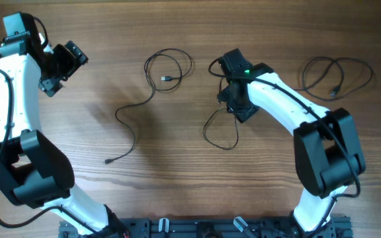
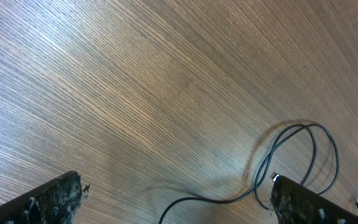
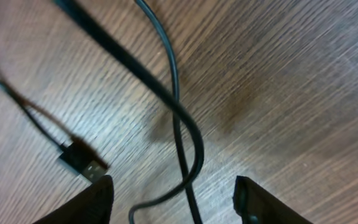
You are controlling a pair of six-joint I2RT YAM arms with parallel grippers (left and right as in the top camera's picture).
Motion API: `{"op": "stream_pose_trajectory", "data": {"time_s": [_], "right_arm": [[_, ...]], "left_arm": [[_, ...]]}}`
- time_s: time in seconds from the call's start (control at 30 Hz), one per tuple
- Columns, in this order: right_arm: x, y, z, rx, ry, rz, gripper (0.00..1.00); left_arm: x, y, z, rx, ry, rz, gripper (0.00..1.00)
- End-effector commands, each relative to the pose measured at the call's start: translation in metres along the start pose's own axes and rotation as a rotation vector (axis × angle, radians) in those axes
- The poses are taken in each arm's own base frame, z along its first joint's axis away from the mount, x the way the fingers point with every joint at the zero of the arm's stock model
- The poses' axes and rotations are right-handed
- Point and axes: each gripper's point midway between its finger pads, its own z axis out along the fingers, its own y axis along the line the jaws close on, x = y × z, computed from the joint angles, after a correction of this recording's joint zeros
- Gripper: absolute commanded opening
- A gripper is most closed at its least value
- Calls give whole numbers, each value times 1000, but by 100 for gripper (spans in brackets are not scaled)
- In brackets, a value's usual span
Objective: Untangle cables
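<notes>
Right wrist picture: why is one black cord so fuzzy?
Right wrist view: the slanting cord is blurred, likely closer to the lens than the sharper plug; left wrist view: pale glare on the wood; overhead view: evenly lit, sharp.

The wooden desk (image 1: 177,26) carries thin black cords, each lying apart from the others. The middle-left cable (image 1: 153,94) makes a round loop toward the far edge with a plug lying inside it. From there it trails toward the near side and ends in a small plug. The far-right cable (image 1: 336,74) lies in loose overlapping loops, clear of both arms. The third cable (image 1: 206,134) passes under the wrist of the right arm (image 1: 283,106). A loop of it shows on the near side and a short curl on the far side. The right jaws point down over it, hidden by the wrist. The left arm (image 1: 12,99) reaches to the far-left corner, and the left jaws are spread over bare wood.
</notes>
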Motion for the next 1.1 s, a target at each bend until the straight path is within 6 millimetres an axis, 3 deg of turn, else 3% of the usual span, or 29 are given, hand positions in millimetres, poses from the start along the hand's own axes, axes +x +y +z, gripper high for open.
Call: {"op": "stream_pose_trajectory", "data": {"time_s": [0.0, 0.3, 0.5, 0.7, 0.77, 0.83, 0.93, 1.07], "right_arm": [[1, -4, 10, 24, -3, 23, 60], [-1, 0, 10, 7, -13, 27, 47], [-1, 0, 10, 8, -13, 26, 28], [-1, 0, 10, 7, -13, 27, 15], [-4, 2, 10, 1, -25, 21, 4], [-6, 4, 9, -7, -37, 3, 4], [-13, 18, 2, -53, -68, -124, 4], [-26, 48, -31, -139, -134, -451, 4]], "left_arm": [[1, 4, 4, -17, 5, 3, 100], [1, 4, 4, -16, 6, 4, 100], [1, 4, 4, -17, 5, 3, 100], [1, 4, 4, -16, 6, 4, 100], [1, 4, 4, -16, 6, 4, 100], [1, 4, 4, -17, 5, 3, 100], [1, 4, 4, -17, 5, 3, 100], [1, 4, 4, -17, 5, 3, 100]]}}
